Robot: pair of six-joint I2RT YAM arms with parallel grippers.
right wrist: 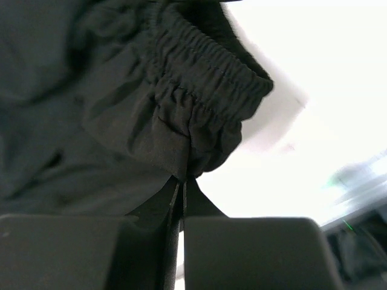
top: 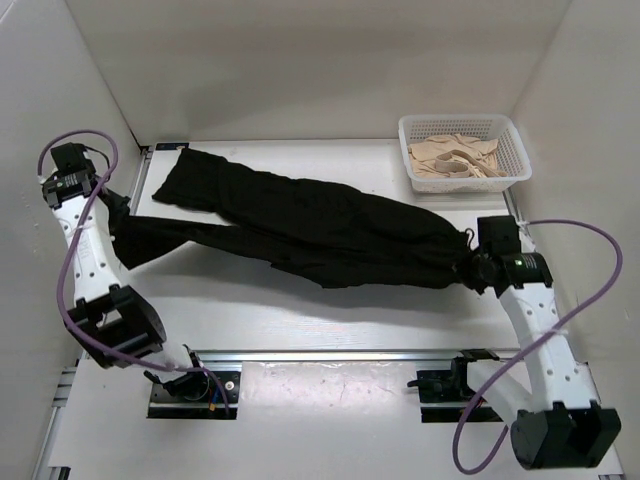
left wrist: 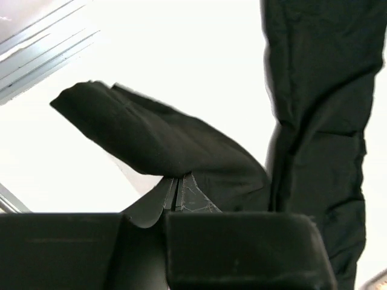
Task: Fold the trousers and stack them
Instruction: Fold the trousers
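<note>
The black trousers (top: 320,225) stretch across the white table from left to right, the two legs pointing left and the waist at the right. My left gripper (top: 122,222) is shut on the hem end of the near leg (left wrist: 151,136), which hangs over the fingertips. My right gripper (top: 472,255) is shut on the elastic waistband (right wrist: 205,90) at the right end and holds it a little off the table. The other leg (top: 185,180) lies flat toward the back left; it also shows in the left wrist view (left wrist: 320,109).
A white plastic basket (top: 466,150) with beige cloth inside stands at the back right. White walls enclose the table on three sides. A metal rail (top: 340,355) runs along the near edge by the arm bases.
</note>
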